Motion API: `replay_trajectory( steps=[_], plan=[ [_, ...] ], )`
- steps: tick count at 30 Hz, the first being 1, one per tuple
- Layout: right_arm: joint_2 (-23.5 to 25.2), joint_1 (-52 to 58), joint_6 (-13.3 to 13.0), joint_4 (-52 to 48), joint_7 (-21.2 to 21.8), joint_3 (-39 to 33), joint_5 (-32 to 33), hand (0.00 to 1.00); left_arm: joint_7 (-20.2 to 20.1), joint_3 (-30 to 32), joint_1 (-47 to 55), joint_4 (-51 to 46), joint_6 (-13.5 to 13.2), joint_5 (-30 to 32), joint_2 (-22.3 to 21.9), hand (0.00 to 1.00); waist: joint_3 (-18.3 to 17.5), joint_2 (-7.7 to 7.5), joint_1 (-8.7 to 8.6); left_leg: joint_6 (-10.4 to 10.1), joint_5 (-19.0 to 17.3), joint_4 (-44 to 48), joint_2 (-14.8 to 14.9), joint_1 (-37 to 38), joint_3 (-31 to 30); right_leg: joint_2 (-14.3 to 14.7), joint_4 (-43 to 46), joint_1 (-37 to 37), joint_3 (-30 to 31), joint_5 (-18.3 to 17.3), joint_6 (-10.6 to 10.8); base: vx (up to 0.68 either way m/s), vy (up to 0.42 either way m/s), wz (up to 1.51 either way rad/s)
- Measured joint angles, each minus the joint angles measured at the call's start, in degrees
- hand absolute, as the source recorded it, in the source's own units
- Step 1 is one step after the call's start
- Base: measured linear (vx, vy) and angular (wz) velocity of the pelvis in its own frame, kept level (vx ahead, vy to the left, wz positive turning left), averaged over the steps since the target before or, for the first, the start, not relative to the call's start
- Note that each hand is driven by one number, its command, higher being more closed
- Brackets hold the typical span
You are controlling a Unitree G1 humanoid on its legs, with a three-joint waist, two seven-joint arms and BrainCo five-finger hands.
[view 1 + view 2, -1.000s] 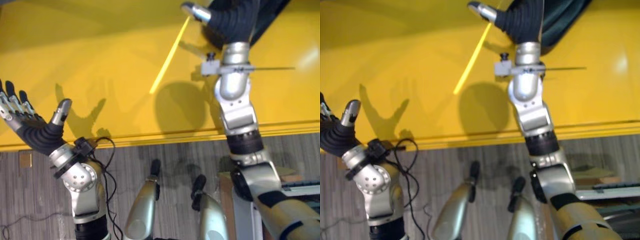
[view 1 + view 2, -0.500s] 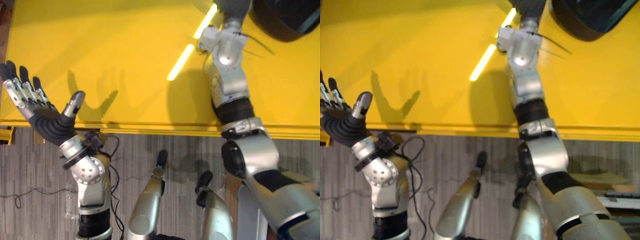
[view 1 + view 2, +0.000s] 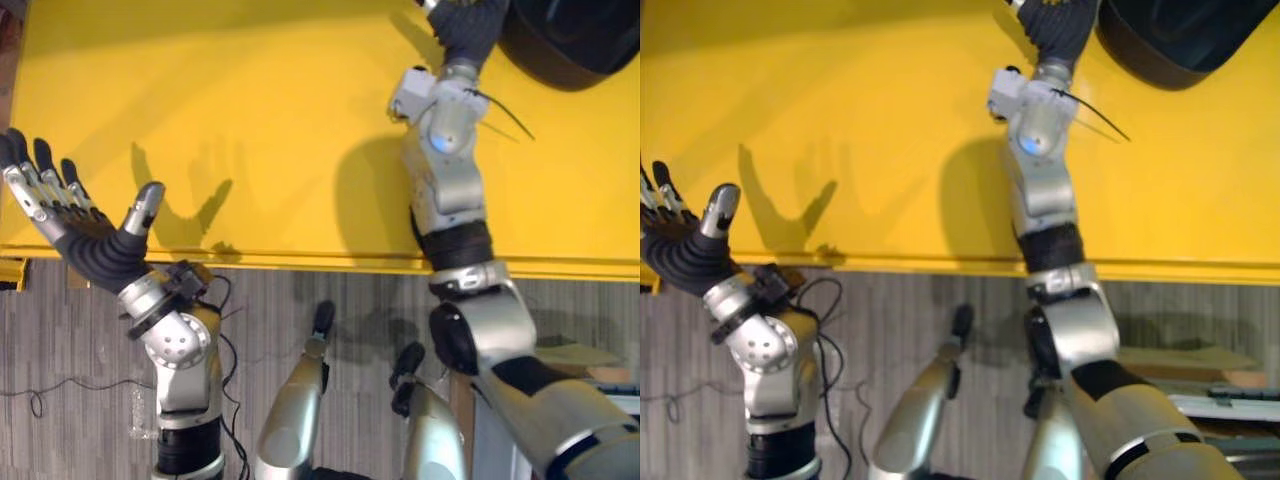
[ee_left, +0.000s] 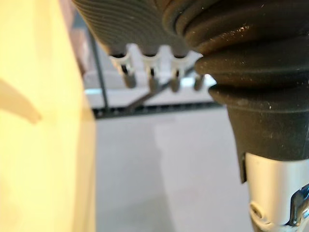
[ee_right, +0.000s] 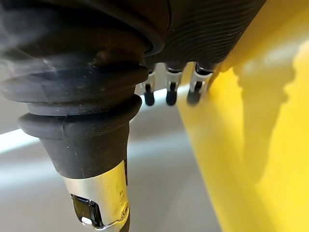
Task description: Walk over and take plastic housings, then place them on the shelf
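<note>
Yellow worktop [image 3: 250, 100]: it is filling the upper part of both eye views, and its near edge is running across above a grey floor [image 3: 60, 330].
Left robot hand [image 3: 88, 240]: it is standing raised over the near left edge of the worktop, palm turned down and inward. Its fingers [image 3: 40, 185] are spreading straight and the thumb is standing apart, so it is released and is holding nothing. The left wrist view is showing the same straight fingers [image 4: 152, 77] with free space past them.
Right robot hand [image 3: 462, 25]: the right arm is reaching far across the worktop, and the hand is being cut by the upper border of the eye views. In the right wrist view its fingers [image 5: 169, 92] are hanging relaxed in 1 row beside the yellow surface, released, with nothing between them.
Dark rounded object [image 3: 575, 40]: it is lying at the far right of the worktop, just beside the right robot hand. I cannot tell whether they are touching, nor whether it is a plastic housing.
</note>
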Motion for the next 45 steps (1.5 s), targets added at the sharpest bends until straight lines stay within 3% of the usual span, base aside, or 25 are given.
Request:
replay_trajectory(
  steps=[4, 7, 15, 18, 21, 27, 30, 35, 41, 45],
  plan=[
    [-1.44, 7.26, -0.45, -11.04, -0.72, -1.26, -2.59, 0.0, -0.32, 0.03, 0.2, 2.7, 0.54, 0.22, -0.04, 0.0, -0.22, -1.02, -2.06, 0.74, 2.02, -4.35, -0.67, 1.9, 0.47, -0.27, -0.47, -0.17, 1.68, 0.31, 0.47, 0.04, 0.009, 0.01],
    [-1.66, 8.15, -0.56, -12.2, -0.69, -1.2, -2.85, 0.0, -0.41, 0.65, 0.33, 4.04, 0.72, 0.27, -0.01, 0.0, -0.37, -1.31, -2.87, 1.06, 2.46, -5.39, -1.18, 2.59, 0.78, -0.4, -0.5, -0.32, 4.5, 0.32, 0.5, 0.05, 0.037, 0.0],
    [-2.28, 9.47, -0.57, -12.19, 1.21, 1.64, -3.35, 0.0, 0.13, 7.52, 1.55, 5.8, 1.81, 0.27, -0.01, 0.0, -0.75, -2.04, -2.82, 1.1, 2.51, -5.89, -1.24, 3.17, 1.2, -0.08, -0.5, -0.43, 7.37, 0.33, 0.52, 0.01, 0.005, -0.02],
    [-3.45, 12.58, -1.44, -12.27, 4.25, 3.82, -3.14, 0.0, 0.62, 9.92, 2.08, 6.58, 1.81, 0.24, 0.0, 0.0, -1.4, -3.28, -2.87, 1.09, 2.52, -5.91, -1.27, 3.21, 1.11, -0.04, -0.51, -0.39, 7.67, 0.33, 0.52, 0.0, 0.0, 0.0],
    [-4.77, 14.8, -1.95, -13.45, 7.03, 5.71, -2.02, 0.0, 1.52, 12.04, 2.08, 8.36, 2.14, 0.25, 0.01, 0.0, -1.46, -3.39, -2.92, 1.06, 2.68, -5.91, -1.38, 3.24, 1.06, -0.09, -0.52, -0.34, 7.82, 0.35, 0.56, 0.0, 0.0, 0.0],
    [-10.95, 19.73, -5.09, -26.78, 11.14, 6.93, 3.09, 0.0, 3.9, 19.47, 3.79, 9.88, 3.48, 0.48, -0.02, 0.0, -1.56, -3.43, -3.38, 1.0, 2.73, -5.99, -1.3, 5.36, 1.08, 0.03, -1.38, 2.26, 7.82, 0.63, 1.04, 0.0, -0.007, -0.01],
    [-14.62, 22.55, -8.83, -31.11, 11.83, 3.92, 7.21, 0.0, 6.63, 24.4, 8.02, 10.92, 3.46, 0.92, 0.01, 0.0, -8.24, -3.7, -3.82, 1.07, 1.47, -6.2, -1.24, 4.88, 1.51, 0.06, -2.59, 2.3, 7.82, 0.69, 1.19, 0.03, -0.007, -0.01],
    [-18.48, 26.21, -10.62, -33.01, 11.84, 1.12, 8.19, 0.0, 10.07, 32.95, 10.75, 11.35, 3.46, 1.43, 0.24, 0.0, -12.4, -3.98, -4.28, 1.51, 0.38, -6.45, -1.04, 7.48, 1.91, 0.06, -3.95, 5.81, 7.79, 0.8, 1.36, 0.04, -0.01, -0.05],
    [-19.07, 33.5, -10.62, -33.07, 13.12, 1.02, 9.2, 0.0, 14.61, 43.54, 17.26, 17.72, 6.26, 3.24, 1.79, 0.0, -15.18, -4.18, -3.79, 1.75, -0.22, -6.5, 0.23, 8.35, 3.82, 1.06, -5.54, 6.38, 8.44, 2.19, 1.13, 0.02, -0.019, -0.13],
    [-19.07, 37.89, -10.54, -33.06, 13.19, 0.63, 8.67, 0.0, 14.01, 43.24, 21.38, 27.15, 7.35, 2.91, 0.65, 0.0, -15.29, -4.17, -3.88, 1.7, -0.15, -6.49, 0.58, 8.34, 4.74, 1.28, -5.98, 6.38, 8.43, 2.21, 1.14, 0.0, -0.015, -0.01]
  ],
)
